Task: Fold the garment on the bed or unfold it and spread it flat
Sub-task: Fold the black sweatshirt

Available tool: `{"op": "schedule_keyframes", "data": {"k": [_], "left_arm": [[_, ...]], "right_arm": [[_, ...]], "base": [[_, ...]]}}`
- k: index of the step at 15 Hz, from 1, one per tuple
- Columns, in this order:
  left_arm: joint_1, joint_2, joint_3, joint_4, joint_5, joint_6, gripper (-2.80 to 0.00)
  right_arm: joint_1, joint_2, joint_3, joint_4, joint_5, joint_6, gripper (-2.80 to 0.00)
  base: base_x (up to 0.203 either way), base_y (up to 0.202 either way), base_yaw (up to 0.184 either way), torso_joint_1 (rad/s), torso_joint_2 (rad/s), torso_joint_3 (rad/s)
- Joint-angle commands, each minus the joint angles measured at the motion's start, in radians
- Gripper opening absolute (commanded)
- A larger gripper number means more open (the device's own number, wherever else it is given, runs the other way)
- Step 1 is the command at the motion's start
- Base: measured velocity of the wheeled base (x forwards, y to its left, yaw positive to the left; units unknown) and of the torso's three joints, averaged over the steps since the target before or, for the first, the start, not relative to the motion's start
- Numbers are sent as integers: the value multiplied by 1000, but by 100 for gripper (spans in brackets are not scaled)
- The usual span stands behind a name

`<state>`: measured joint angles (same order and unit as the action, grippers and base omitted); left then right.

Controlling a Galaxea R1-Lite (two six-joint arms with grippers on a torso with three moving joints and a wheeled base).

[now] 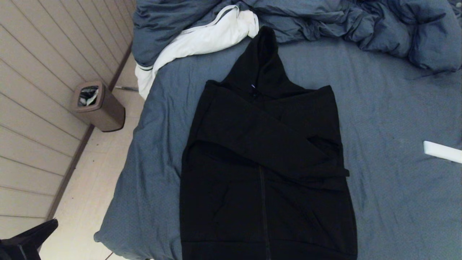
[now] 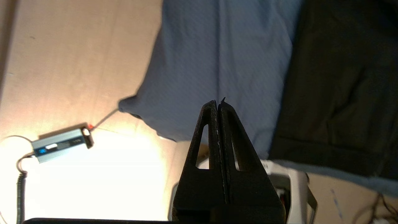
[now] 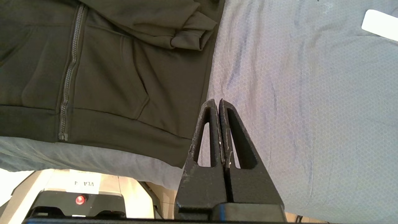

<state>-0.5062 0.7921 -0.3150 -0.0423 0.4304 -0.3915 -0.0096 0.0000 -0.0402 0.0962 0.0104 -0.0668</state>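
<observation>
The garment [image 1: 267, 162], a black zip hoodie, lies front up on the bed [image 1: 389, 108], hood toward the far side, both sleeves folded across the chest. Its hem sits at the bed's near edge. My left gripper [image 2: 217, 103] is shut and empty, hovering over bare sheet near the bed's near left corner, with the garment [image 2: 342, 87] off to one side. My right gripper [image 3: 216, 101] is shut and empty too, above the sheet just beside the garment's [image 3: 108, 77] hem corner and pocket. Only a dark piece of the left arm [image 1: 25, 240] shows in the head view.
A rumpled blue-grey duvet, with a white cloth beside it, is bunched along the bed's far side. A flat white object [image 1: 442, 151] lies on the sheet at the right. A brown waste bin [image 1: 97, 106] stands on the floor left of the bed. A small grey device with a cable [image 2: 59, 144] lies on the floor.
</observation>
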Motion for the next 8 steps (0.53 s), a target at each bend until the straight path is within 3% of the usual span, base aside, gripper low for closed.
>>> {"op": "schedule_keyframes", "data": {"k": [1, 8], "left_arm": [[0, 6, 8, -1, -23, -2, -280], [0, 13, -4, -2, -32, -3, -280]], "right_arm": [[0, 2, -2, 0, 0, -2, -280], [0, 3, -43, 92, 11, 15, -280]], "base": [[0, 0, 0, 0, 0, 0], [0, 0, 0, 0, 0, 0]]}}
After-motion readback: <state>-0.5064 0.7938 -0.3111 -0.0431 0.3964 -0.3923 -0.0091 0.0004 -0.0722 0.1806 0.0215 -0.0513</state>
